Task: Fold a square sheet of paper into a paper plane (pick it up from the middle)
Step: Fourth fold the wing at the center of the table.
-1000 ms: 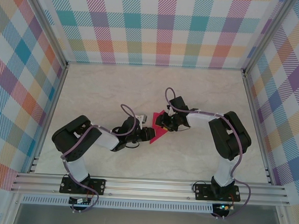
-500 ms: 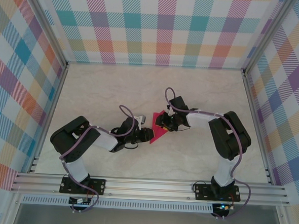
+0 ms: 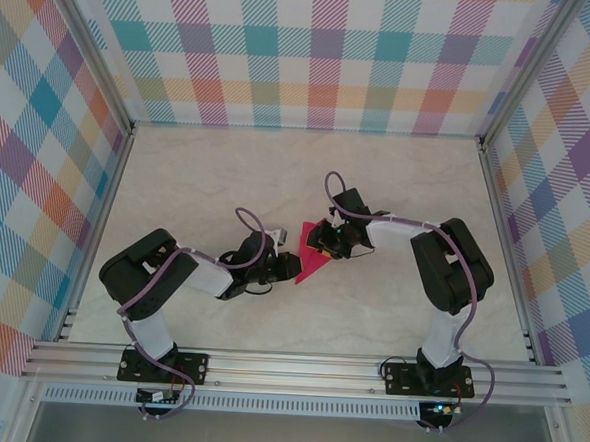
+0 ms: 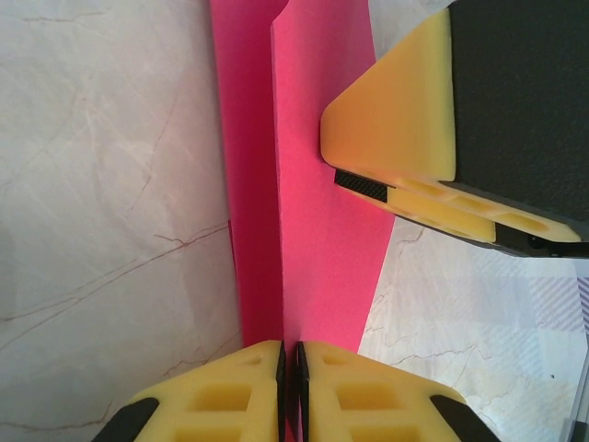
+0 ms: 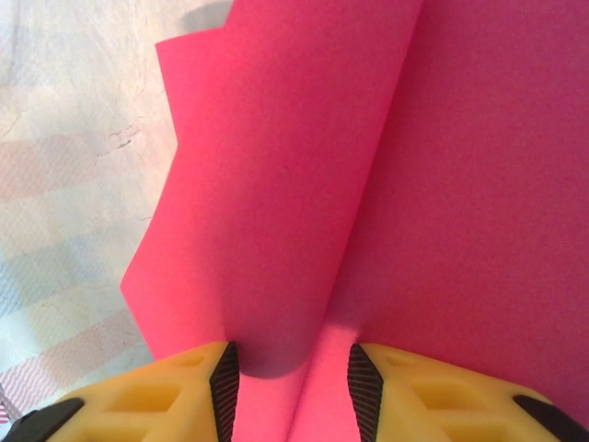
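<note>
There is one thin crimson-pink sheet of paper [image 3: 307, 266], partly folded, and two black-and-white arms, each ending in a yellow-fingered gripper. The sheet lies just below the middle of the overhead frame on the pale marbled tabletop [image 3: 208, 176], wedged between the two grippers.

The left arm bends at its elbow in the lower left and reaches right, low over the table. In its wrist view the left gripper [image 4: 287, 359] is clenched on the sheet [image 4: 317, 203], a raised crease running straight into the hairline gap between its fingers. The right arm folds at the right of the frame and reaches left. The right gripper [image 5: 293, 368] stands parted, its jaws astride a curled-up flap of the sheet [image 5: 460, 184] without squeezing it flat. From the left wrist it [image 4: 405, 129] sits over the sheet's right edge at the upper right, covering that corner.

Around them stand plaid pastel walls [image 3: 325, 53] and a ribbed aluminium rail [image 3: 296, 366] along the bottom
</note>
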Robot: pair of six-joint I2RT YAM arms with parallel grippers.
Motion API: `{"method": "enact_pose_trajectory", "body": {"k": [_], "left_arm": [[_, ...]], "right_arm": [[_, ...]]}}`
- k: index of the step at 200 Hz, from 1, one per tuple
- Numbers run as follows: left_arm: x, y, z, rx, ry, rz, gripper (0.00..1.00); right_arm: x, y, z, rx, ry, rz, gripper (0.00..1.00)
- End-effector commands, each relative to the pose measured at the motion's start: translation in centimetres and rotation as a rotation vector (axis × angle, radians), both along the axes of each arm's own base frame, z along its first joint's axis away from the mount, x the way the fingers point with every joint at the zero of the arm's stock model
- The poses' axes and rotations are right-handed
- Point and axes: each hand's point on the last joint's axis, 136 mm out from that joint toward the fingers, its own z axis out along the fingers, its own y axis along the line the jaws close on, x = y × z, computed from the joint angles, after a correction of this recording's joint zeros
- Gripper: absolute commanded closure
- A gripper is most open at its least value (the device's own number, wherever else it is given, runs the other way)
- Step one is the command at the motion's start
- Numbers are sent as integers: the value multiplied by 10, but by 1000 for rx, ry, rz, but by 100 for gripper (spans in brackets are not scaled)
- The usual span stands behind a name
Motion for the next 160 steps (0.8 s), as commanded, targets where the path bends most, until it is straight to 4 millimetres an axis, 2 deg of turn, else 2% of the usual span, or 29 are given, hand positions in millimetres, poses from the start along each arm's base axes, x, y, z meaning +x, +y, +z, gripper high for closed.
{"method": "enact_pose_trajectory", "body": {"k": [1,55,90,121,160], "left_arm": [[1,7,-14,47,46,26,85],[0,12,10,28,8,39,70],[5,24,25,47,-45,92,67],[9,8,46,-47,-102,55,67],[8,-9,47,-102,-97,-11,72]], "right_arm": [[-9,-26,-37,-150,82,-54,62],[-12,-33,-43,-200,98,-60,63],[-13,-38,-48,-227,104,-65,64],[-13,-40,-51,-246,115,-74,64],[-13,-43,-54,-267,135,-84,65]]}}
